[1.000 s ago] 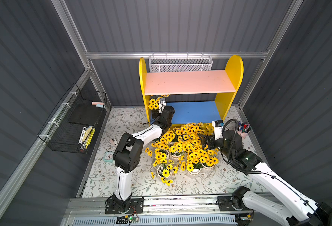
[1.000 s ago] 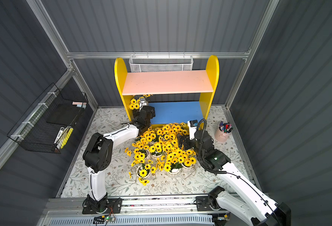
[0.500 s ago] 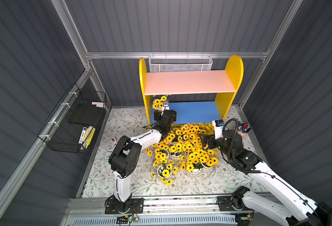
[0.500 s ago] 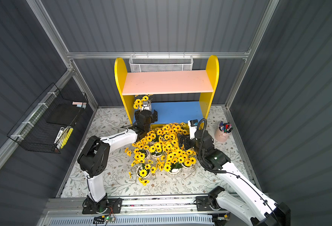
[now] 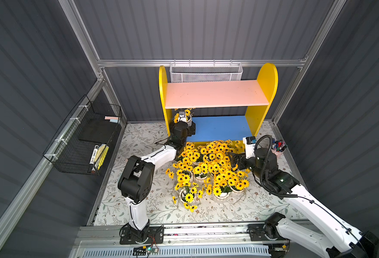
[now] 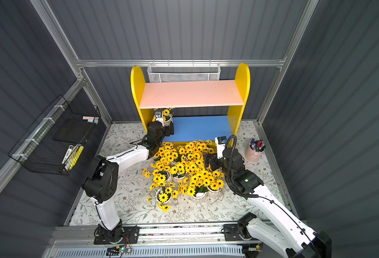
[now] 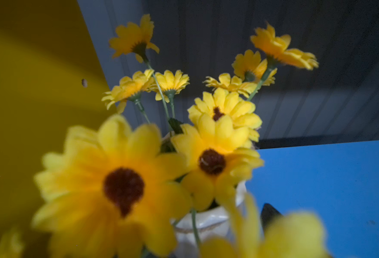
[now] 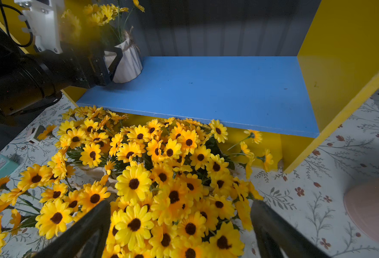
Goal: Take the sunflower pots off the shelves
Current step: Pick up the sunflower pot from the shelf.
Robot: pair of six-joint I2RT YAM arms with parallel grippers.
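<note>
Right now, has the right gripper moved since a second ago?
No. The right gripper is as far from the pen cup as before, open above the flower pots.

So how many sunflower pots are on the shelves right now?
1. The sunflower pot stands at the robot's-left end of the blue lower board, beside the yellow side panel. The pink upper board holds none, and none looks hidden.
</note>
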